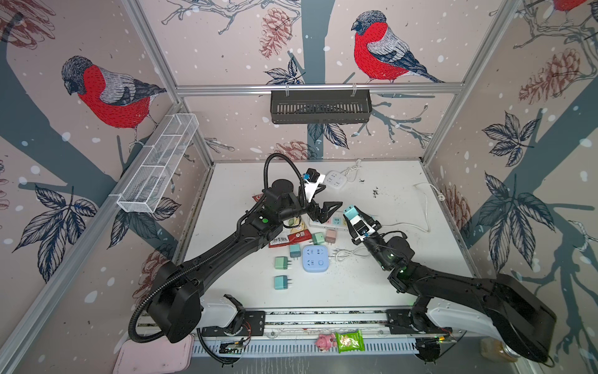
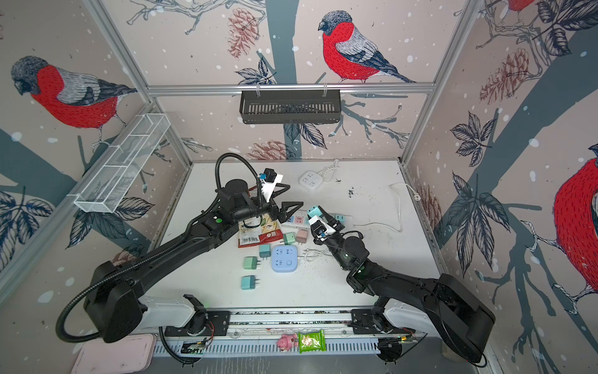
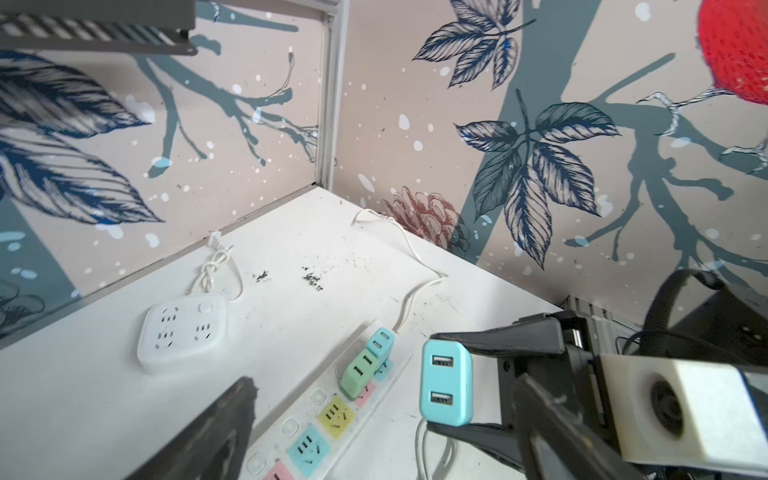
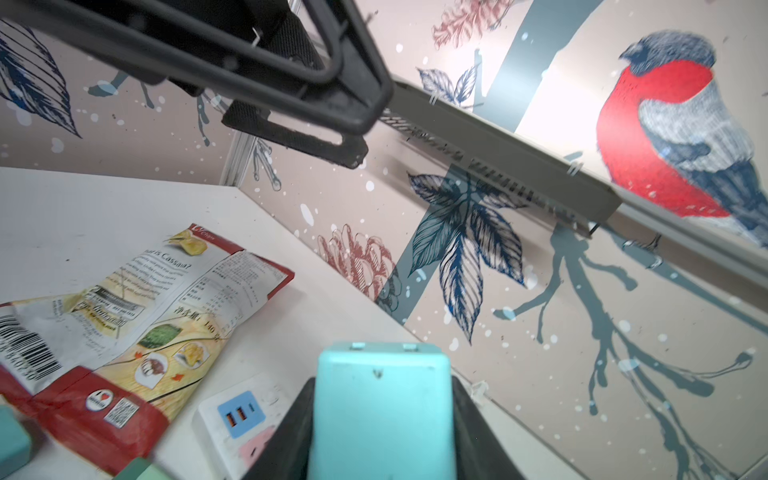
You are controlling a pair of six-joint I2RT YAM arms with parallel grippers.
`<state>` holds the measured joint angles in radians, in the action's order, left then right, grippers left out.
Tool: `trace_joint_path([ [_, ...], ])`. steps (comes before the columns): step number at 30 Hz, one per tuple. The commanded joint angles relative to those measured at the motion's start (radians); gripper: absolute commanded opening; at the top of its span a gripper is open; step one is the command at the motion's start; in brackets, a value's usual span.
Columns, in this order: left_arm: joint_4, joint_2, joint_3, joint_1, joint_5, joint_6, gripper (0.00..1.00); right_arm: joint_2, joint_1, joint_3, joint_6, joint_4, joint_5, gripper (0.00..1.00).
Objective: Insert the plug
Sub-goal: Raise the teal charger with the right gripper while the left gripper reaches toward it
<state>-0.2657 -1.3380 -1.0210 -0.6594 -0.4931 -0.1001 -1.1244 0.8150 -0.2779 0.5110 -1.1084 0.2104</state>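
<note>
Aloft, right gripper (image 1: 355,216) clamps the blue plug (image 4: 382,411) — left gripper (image 1: 330,210) spread wide.

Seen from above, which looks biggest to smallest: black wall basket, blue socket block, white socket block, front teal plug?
In a top view:
1. black wall basket
2. blue socket block
3. white socket block, though it lies farther back, so the two blocks may truly match
4. front teal plug

— Where from?
— Both top views: high, facing down on the whole table (image 1: 372,288). Wrist views sit close behind left gripper (image 1: 328,209) and right gripper (image 4: 382,399), sharing the power strip (image 3: 336,415) beneath them
</note>
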Motion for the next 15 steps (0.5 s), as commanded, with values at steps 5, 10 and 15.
trace_joint_path([
  [5,0.067,-0.039,-0.051,-0.031,-0.086,0.071,0.89,-0.005,-0.011,0.018,0.158,-0.207,-0.066,0.01],
  [10,0.148,-0.064,-0.100,-0.090,-0.073,0.143,0.86,-0.015,-0.018,0.023,0.179,-0.234,-0.107,0.01],
  [15,0.180,-0.094,-0.135,-0.117,-0.055,0.177,0.80,0.013,-0.011,0.029,0.184,-0.215,-0.150,0.01],
])
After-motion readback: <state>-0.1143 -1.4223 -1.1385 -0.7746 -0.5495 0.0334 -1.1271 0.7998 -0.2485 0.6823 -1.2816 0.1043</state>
